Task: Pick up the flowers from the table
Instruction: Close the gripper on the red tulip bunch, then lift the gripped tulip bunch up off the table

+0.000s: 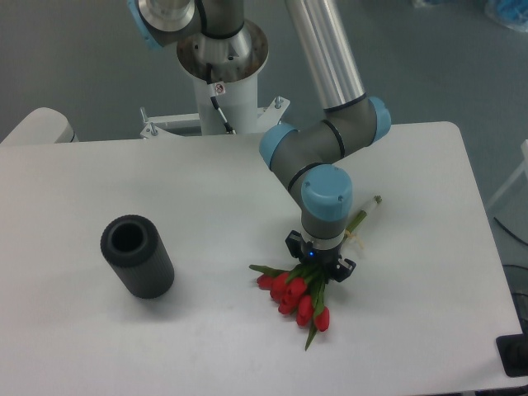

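Observation:
The flowers (295, 295), red tulips with green stems and a pale band, lie on the white table (124, 177) right of centre. Their heads point toward the front and their stem ends (369, 206) toward the back right. My gripper (320, 262) points straight down over the stems just behind the heads. Its black fingers are drawn in against the bunch. The arm's wrist hides the middle of the stems. I cannot tell whether the bunch still touches the tabletop.
A black ribbed cylinder (137, 256) stands upright at the left of the table. The arm's white base (221, 78) stands behind the far edge. The table's right edge runs well away from the flowers.

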Robot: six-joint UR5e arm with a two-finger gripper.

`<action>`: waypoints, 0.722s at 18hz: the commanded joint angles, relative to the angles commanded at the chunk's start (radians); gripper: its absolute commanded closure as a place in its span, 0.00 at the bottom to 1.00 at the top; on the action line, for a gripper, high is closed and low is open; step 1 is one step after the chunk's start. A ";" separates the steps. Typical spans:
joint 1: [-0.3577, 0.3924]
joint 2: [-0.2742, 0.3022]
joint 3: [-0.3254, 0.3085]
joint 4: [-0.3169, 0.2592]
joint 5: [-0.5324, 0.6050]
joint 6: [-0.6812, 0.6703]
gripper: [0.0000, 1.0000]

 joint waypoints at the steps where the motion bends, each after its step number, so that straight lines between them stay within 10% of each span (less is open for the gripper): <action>1: 0.000 0.000 0.000 -0.002 0.000 -0.002 0.63; 13: 0.003 0.008 0.035 -0.002 -0.006 0.009 0.72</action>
